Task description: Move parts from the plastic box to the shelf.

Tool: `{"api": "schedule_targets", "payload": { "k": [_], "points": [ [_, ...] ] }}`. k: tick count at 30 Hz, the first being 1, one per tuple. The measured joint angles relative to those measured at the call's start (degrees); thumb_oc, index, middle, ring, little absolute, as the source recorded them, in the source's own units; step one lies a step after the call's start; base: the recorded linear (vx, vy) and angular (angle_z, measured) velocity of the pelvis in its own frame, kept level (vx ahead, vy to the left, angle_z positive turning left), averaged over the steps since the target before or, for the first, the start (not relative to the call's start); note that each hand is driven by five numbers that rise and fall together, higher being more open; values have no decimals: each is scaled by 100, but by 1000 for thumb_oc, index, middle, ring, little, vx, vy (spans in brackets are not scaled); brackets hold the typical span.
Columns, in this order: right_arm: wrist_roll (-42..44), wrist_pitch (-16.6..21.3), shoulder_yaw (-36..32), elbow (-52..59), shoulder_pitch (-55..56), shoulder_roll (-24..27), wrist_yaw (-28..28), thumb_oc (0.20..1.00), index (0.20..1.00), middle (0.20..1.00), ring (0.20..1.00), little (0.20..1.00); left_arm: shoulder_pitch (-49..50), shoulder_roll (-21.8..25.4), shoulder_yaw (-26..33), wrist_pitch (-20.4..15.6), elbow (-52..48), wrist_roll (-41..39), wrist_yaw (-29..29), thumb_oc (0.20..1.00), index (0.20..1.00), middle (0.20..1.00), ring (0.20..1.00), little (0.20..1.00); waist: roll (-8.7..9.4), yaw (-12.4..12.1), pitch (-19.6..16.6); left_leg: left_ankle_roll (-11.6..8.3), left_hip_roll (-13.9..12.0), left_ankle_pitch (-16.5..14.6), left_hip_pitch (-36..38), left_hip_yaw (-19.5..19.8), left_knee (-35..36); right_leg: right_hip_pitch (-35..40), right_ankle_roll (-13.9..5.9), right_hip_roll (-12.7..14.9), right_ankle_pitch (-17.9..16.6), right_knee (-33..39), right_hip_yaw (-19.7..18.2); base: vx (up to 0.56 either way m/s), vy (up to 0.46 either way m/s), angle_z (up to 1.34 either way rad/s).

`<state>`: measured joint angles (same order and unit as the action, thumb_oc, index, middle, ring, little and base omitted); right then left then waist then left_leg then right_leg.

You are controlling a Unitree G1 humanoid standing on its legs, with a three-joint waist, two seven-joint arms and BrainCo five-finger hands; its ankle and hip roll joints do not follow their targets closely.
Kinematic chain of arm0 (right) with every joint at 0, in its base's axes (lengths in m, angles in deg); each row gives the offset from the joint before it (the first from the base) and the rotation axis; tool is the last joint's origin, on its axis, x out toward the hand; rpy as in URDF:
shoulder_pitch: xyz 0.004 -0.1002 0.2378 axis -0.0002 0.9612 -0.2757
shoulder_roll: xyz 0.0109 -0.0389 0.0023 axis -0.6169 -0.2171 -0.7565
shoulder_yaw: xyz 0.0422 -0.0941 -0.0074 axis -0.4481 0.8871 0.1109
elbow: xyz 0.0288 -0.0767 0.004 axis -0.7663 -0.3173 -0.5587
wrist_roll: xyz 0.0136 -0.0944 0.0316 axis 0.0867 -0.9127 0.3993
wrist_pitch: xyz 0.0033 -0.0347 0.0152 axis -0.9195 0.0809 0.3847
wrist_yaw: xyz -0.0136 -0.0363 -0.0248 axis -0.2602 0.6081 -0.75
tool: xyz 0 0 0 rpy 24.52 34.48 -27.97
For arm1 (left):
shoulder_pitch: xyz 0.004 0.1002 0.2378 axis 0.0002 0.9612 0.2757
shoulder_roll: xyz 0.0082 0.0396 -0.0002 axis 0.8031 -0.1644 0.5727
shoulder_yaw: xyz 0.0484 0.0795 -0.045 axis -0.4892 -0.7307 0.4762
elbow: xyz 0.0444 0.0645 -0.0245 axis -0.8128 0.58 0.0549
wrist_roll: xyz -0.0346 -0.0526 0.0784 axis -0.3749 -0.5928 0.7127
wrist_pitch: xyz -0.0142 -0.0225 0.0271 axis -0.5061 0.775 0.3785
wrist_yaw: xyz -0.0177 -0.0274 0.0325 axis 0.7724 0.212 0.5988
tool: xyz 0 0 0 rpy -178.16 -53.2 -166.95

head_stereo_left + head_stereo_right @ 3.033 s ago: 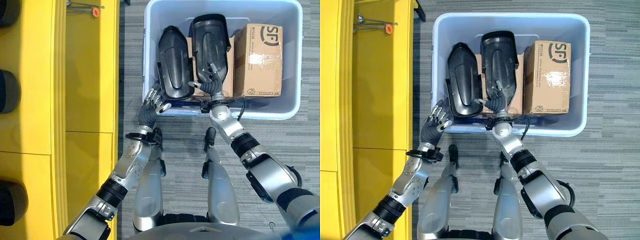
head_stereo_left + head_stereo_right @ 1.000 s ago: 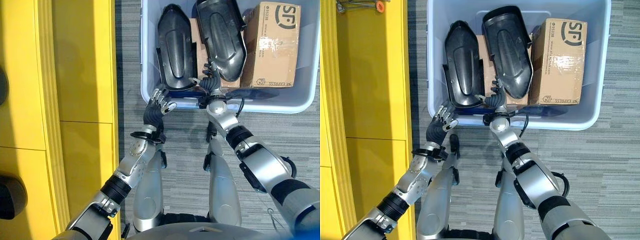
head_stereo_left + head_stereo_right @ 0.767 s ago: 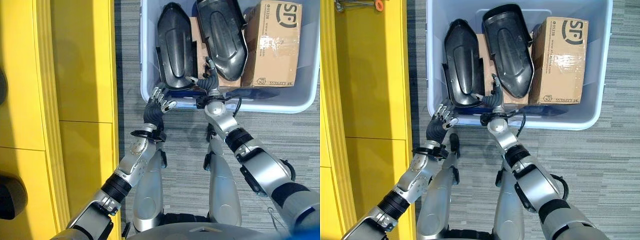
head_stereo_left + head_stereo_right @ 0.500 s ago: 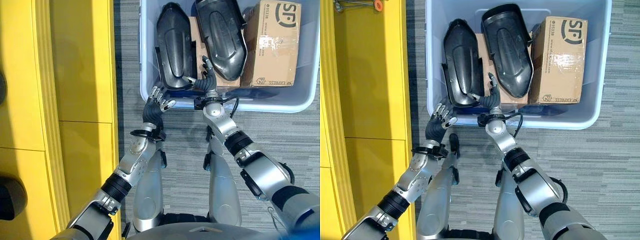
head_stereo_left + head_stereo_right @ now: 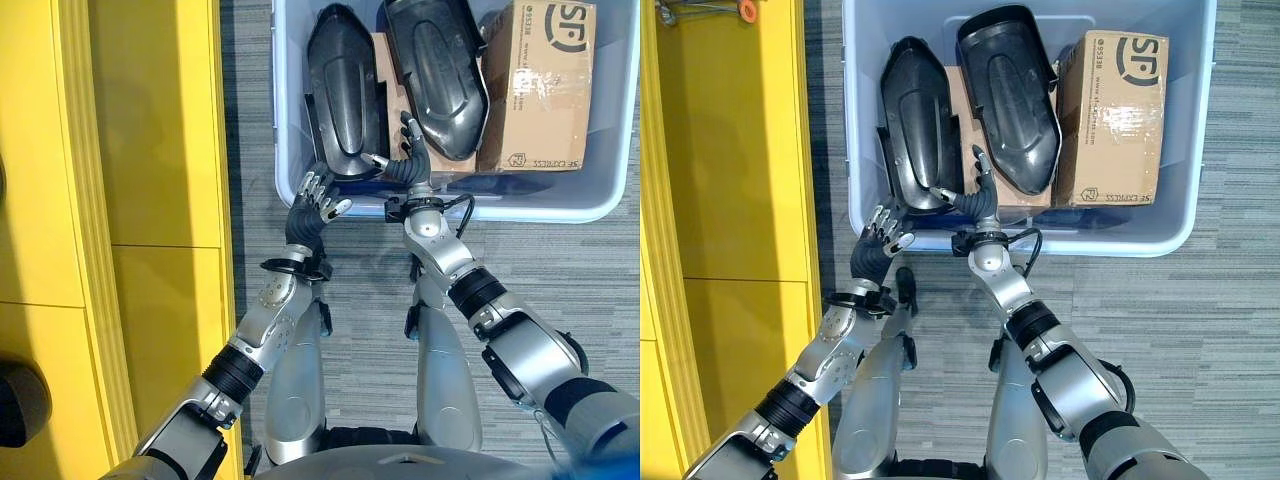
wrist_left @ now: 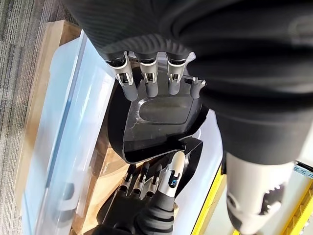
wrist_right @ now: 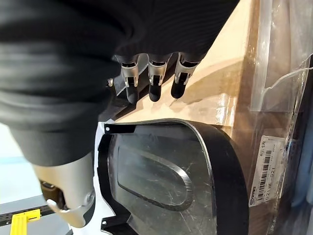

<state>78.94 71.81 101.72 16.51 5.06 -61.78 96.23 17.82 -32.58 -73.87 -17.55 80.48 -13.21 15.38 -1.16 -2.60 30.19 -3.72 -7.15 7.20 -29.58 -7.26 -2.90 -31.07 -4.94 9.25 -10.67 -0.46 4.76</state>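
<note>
A big pale plastic box [image 5: 285, 150] sits on the grey floor at the top of the eye views. Inside it lie two black parts. One black part [image 5: 345, 95] is on the left side of the box. The other black part [image 5: 440, 75] lies in the middle and leans a little. A brown cardboard box [image 5: 535, 85] fills the right side of the plastic box, just beside the second black part. More cardboard [image 5: 958, 105] shows under and between the two black parts.

The yellow shelf [image 5: 150, 150] runs down the left side of the eye views, well apart from the black parts. Both parts are in the box, not on the shelf.

The left hand [image 5: 315, 200] is at the near left corner of the box, by its wall. Its fingers are loose and spread, and it holds nothing.

The right hand [image 5: 405, 165] reaches over the near wall, between the low ends of the two black parts. Its fingers [image 7: 151, 76] are stretched out and its thumb sticks out to the side. It holds nothing.
</note>
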Motion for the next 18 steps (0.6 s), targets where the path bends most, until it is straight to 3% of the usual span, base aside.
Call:
{"api": "schedule_targets", "payload": {
  "k": [18],
  "points": [
    [7,69,-438,-956,-699,34,337,1000,1000,1000,1000,1000,-30,19,-3,-55,-27,-13,6,1000,1000,1000,1000,1000,2,-30,2,4,3,6,-268,47,-31,-254,0,3,5,-44,36,0,0,0]
  ]
}}
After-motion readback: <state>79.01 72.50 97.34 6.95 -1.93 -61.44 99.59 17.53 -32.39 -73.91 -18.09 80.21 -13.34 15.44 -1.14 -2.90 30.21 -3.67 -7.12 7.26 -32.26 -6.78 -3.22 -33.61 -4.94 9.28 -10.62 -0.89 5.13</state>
